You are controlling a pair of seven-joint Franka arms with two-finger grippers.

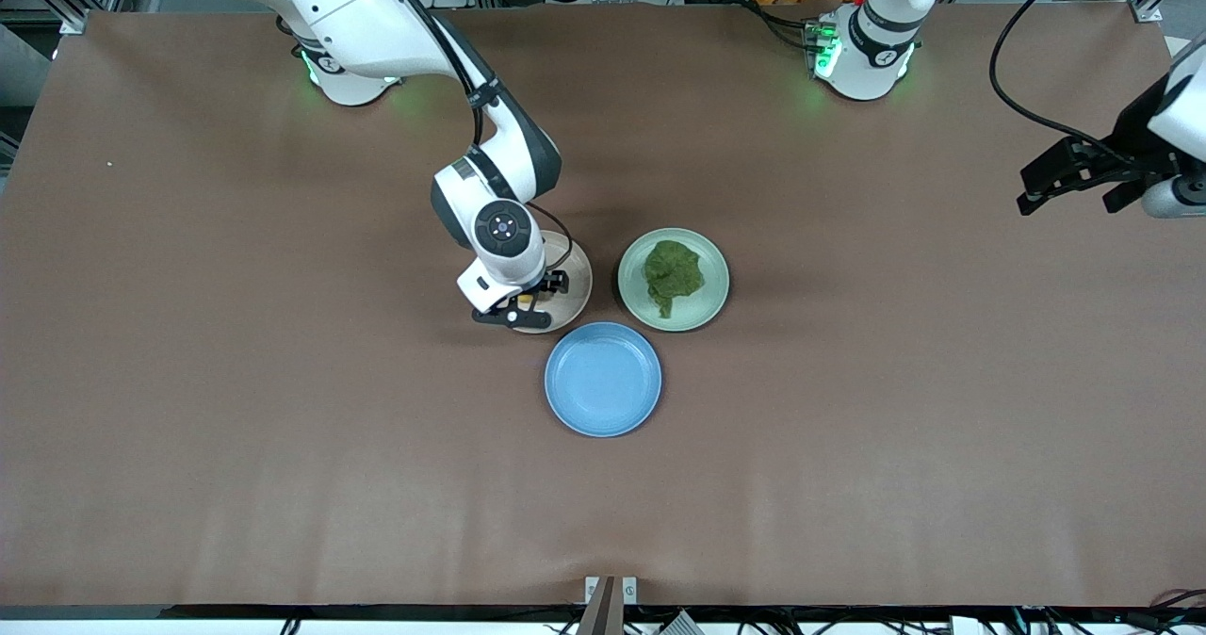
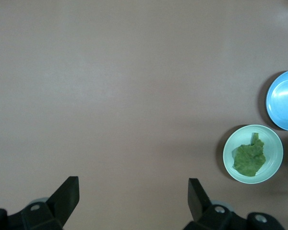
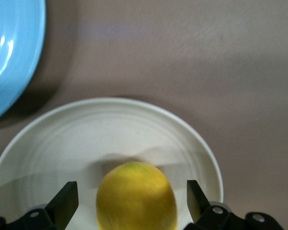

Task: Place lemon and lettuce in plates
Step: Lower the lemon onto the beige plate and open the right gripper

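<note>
Seen on the front view's dial, centred on the blue plate:

At eleven o'clock, touching or all but touching the blue rim: beige plate. Low over it, reaching in from the twelve-o'clock edge of the table: right gripper. Released, by the right wrist view: black fingers spread wide, one on each side of the lemon, a clear gap at both sides, no contact. Lying in the beige plate, on its inner floor and toward the rim on the front view's left: lemon, yellow, mostly hidden under the gripper in the front view. Showing at one corner of the same wrist view: blue plate.

At one o'clock, just beside the beige plate: mint plate. Heaped in its middle: lettuce, dark green, wrinkled, wholly inside the rim.

At about two o'clock, well apart, over bare table at the left arm's end: left gripper. Waits there, released, fingers wide apart around nothing. Well off in its wrist view: mint plate with lettuce, blue plate just beside.
</note>
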